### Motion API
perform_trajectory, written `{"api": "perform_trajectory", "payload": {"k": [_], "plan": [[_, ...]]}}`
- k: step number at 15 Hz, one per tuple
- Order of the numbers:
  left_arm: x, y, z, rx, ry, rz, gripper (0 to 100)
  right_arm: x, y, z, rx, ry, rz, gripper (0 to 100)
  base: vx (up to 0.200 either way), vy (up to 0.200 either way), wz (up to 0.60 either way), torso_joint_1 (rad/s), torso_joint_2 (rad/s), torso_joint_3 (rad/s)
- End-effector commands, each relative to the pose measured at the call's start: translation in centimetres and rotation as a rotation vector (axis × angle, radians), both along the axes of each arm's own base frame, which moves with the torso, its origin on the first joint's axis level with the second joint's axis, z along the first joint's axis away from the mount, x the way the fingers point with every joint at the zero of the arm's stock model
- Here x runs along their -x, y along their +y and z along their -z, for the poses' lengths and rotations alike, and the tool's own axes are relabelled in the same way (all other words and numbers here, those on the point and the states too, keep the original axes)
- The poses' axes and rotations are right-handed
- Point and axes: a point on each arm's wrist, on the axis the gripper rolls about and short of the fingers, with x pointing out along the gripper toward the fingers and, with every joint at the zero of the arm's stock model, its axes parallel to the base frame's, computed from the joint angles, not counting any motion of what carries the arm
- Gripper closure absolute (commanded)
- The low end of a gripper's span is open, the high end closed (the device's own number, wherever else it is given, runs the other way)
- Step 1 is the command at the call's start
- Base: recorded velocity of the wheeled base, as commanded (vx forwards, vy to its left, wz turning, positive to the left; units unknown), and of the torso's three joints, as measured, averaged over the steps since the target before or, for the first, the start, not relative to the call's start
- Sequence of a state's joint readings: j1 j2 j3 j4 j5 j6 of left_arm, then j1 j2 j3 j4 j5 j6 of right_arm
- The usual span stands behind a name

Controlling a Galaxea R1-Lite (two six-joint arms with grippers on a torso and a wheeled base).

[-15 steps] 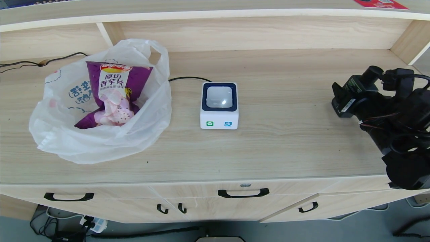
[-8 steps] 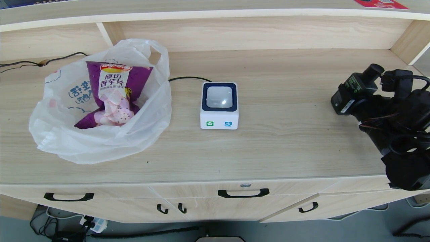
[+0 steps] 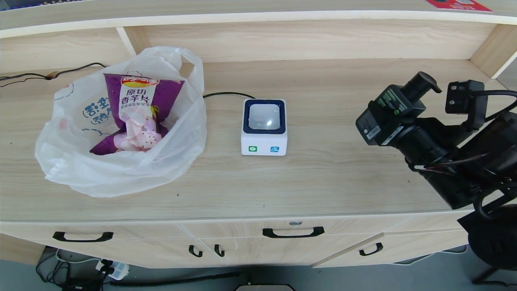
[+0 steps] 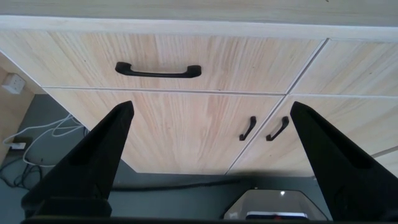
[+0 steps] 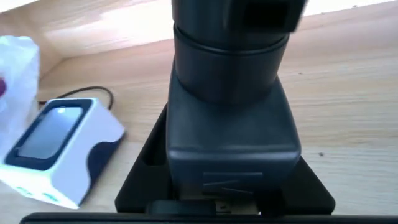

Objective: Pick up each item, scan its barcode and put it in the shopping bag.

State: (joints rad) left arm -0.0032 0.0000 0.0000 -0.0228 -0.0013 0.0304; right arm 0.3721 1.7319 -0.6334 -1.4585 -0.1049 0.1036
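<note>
We judge the step in hand to be the scan. The right end effector is clamped on a dark bottle, and that bottle needs to travel to the scanner. To do this well, we should keep the grip firm and carry the bottle low and level across the surface. Then we turn the wrist so that the labelled side faces down into the scanner's glass window. A pale label shows on the bottle's body, but we cannot tell whether it carries the barcode, so a slow roll over the window is the safer plan. We should pause there before moving on.

The bottle sits right between the fingers, with its cap pointing away from the surface. Ahead of the right end effector and off to its left stands the scanner, well apart from it, with its window facing up. Farther again on that same line lies the shopping bag, mouth open, with a purple crisp packet already inside.

The left end effector hangs down in front of the drawers below the surface, with its fingers spread apart and holding nothing.
</note>
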Motion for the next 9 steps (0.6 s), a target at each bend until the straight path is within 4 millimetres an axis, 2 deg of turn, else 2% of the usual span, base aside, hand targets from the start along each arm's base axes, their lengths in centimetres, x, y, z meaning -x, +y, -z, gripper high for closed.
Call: {"api": "perform_trajectory", "payload": {"k": [1, 3, 7, 9], "plan": [[0.0, 0.0, 0.0, 0.0, 0.001, 0.002, 0, 4.0, 3.4, -2.3, -0.055, -0.062, -0.182, 100, 0.0, 0.0, 0.0, 0.0, 0.0, 0.0], [0.0, 0.0, 0.0, 0.0, 0.003, -0.001, 0, 6.3, 5.8, -2.4, -0.114, -0.04, -0.322, 100, 0.0, 0.0, 0.0, 0.0, 0.0, 0.0], [0.0, 0.0, 0.0, 0.0, 0.001, 0.0, 0, 7.6, 7.3, -2.9, -0.19, -0.024, -0.432, 100, 0.0, 0.0, 0.0, 0.0, 0.0, 0.0], [0.0, 0.0, 0.0, 0.0, 0.001, 0.0, 0, 8.6, 8.4, -3.7, -0.286, 0.0, -0.526, 100, 0.0, 0.0, 0.0, 0.0, 0.0, 0.0]]}}
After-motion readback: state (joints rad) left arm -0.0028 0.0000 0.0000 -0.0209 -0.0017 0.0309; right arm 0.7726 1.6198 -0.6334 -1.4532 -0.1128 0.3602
